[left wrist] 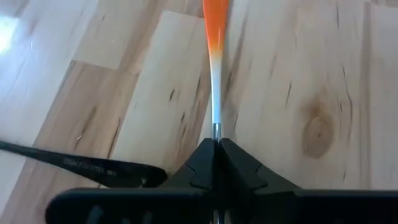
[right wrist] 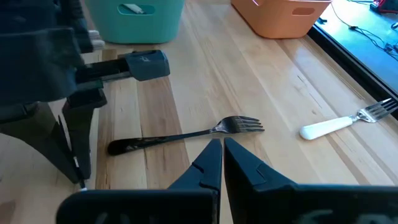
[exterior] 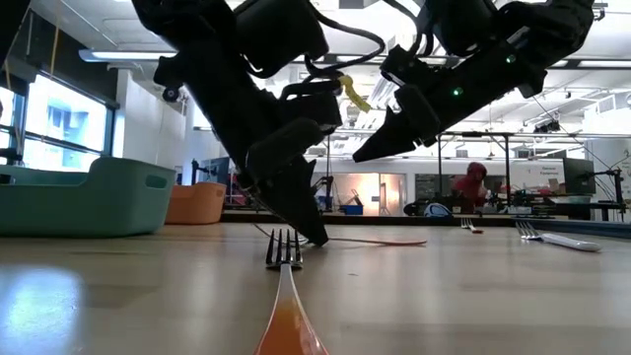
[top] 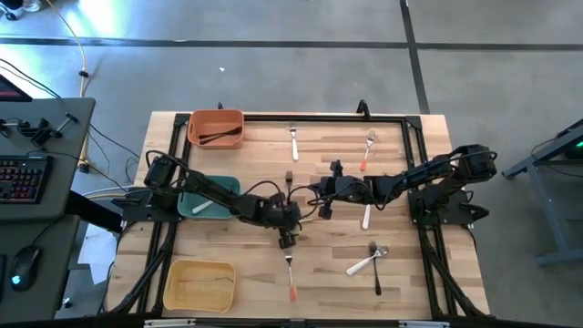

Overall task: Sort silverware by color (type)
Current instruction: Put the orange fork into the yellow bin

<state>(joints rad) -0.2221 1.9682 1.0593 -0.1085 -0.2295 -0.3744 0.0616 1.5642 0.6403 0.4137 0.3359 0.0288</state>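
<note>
Forks and spoons are lying loose across the table (top: 428, 273); we are counting seven. Our left gripper (top: 288, 240) is clamping the neck of an orange-handled piece (top: 291, 278) near the middle of the table. Our right gripper (top: 325, 202) is hovering clenched and empty above a black fork (right wrist: 186, 135) at mid-table. Three bins (top: 216, 127) are lining the left edge.

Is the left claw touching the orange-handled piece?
Touching. The left wrist view shows the left claw shut on the orange-handled piece, its metal neck pinched between the fingers.
</note>
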